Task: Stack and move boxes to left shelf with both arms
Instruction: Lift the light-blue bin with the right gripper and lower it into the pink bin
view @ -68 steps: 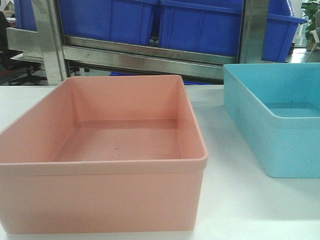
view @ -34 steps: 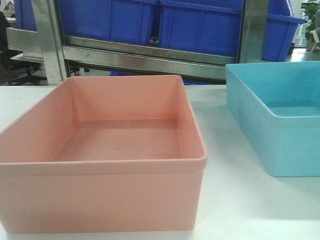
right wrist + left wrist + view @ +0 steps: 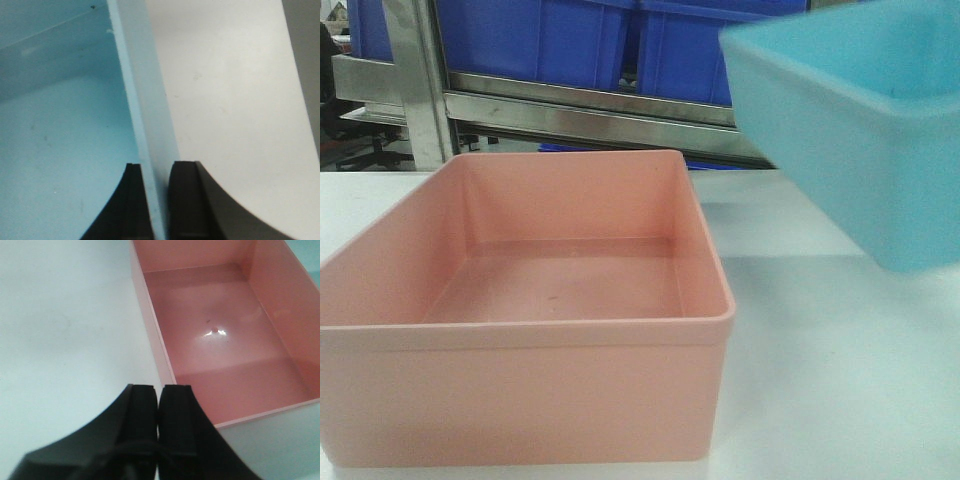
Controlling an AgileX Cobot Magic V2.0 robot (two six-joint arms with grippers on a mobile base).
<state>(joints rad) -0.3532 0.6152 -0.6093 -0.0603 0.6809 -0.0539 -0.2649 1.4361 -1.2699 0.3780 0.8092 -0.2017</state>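
Up close, the right gripper [image 3: 156,169] pinches the side wall of the sky-blue tub [image 3: 60,130], one black finger inside and one outside, while the left gripper [image 3: 159,390] hovers with fingers pressed together, holding nothing, over the white table [image 3: 65,330] beside the salmon-pink tub [image 3: 225,330]. That pink tub sits flat on the table, glossy, with a rolled rim; the blue one hangs tilted above the surface to its right. Behind both stands a steel rack [image 3: 420,80] holding dark blue bins [image 3: 570,40].
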